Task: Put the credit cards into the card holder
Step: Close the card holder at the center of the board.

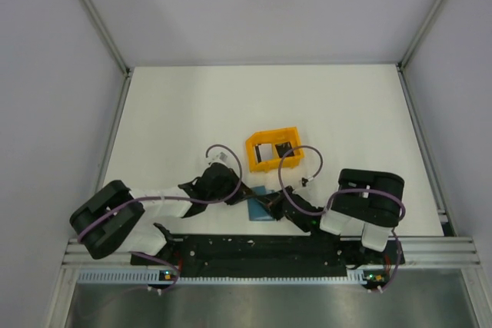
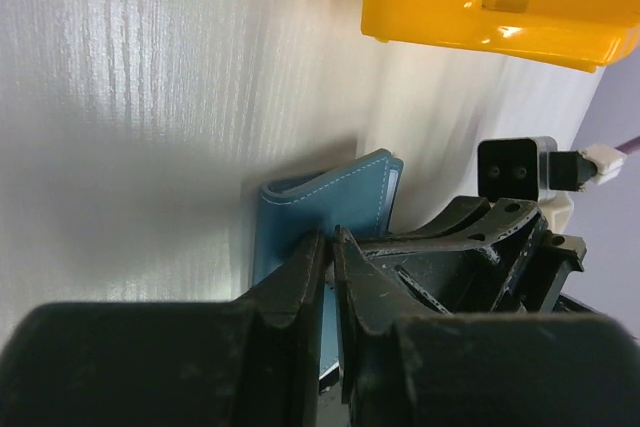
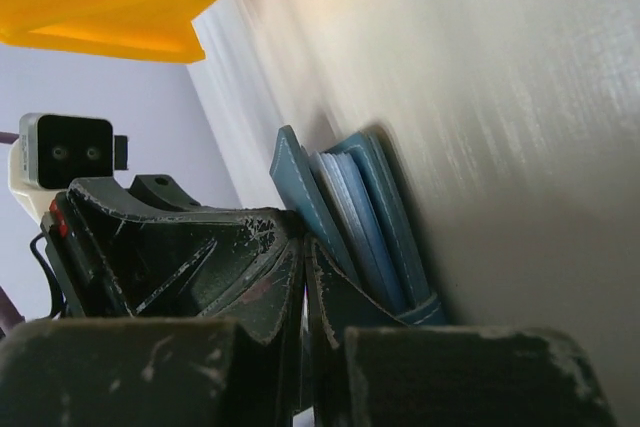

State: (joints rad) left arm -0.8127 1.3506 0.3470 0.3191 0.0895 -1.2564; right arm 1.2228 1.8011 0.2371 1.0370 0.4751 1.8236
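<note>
White counter [image 1: 346,113], pale walls [image 1: 261,5]. My left end effector [image 2: 328,247] pinches the blue card holder [image 2: 330,192]; my right end effector [image 3: 305,252] is closed.

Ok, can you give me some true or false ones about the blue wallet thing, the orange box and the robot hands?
1. The card holder is inside the orange tray. False: it lies on the table outside the tray, nearer the arm bases.
2. The card holder is blue. True.
3. The orange tray has nothing in it. False: flat pale and dark credit cards show inside it.
4. The left gripper and the right gripper are both right at the card holder. True.
5. The left gripper's fingers are spread wide apart. False: they are almost together.
</note>
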